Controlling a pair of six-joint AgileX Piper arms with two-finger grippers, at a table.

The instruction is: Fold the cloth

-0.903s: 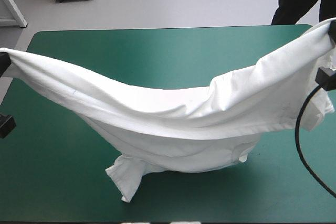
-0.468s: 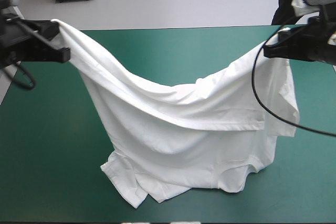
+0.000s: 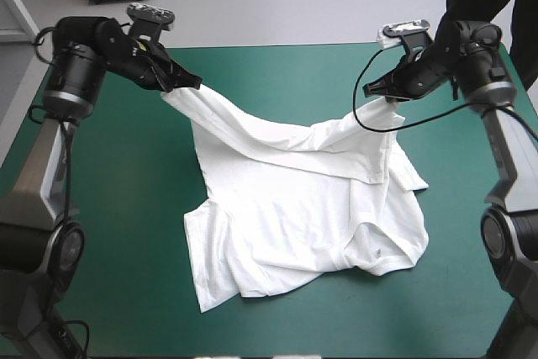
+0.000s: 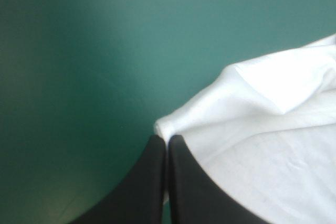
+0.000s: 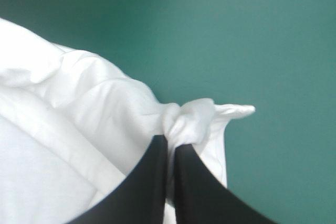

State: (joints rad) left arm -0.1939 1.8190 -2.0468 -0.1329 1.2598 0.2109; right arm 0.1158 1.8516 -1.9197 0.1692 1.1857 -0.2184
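Pressed together on a bunched corner of cloth, the two broad black fin-shaped fingers of the left gripper [image 3: 195, 83] hold one end of a white, short-sleeved fabric T-shirt [image 3: 294, 208] above the far left part of a table with a teal-green cover [image 3: 109, 208]. Seen from the left wrist, these fingers [image 4: 152, 182] meet in a pointed arch with a small white nub of fabric at their tips. The cloth spreads away to one side over the bare cover.

The right gripper [image 3: 370, 90], with the same black fingers, is likewise clamped on the T-shirt, over the far right part of the table. Its wrist view shows a knot-like wad of cloth squeezed at the tips of the fingers [image 5: 155, 182], with a short tab poking out past them.

Between the two held ends the fabric sags in a shallow arc, with a long fold running across it. Most of the T-shirt lies wrinkled on the middle of the table and reaches toward the near edge, its collar [image 3: 376, 251] at the near right side and a loose corner at the near left.
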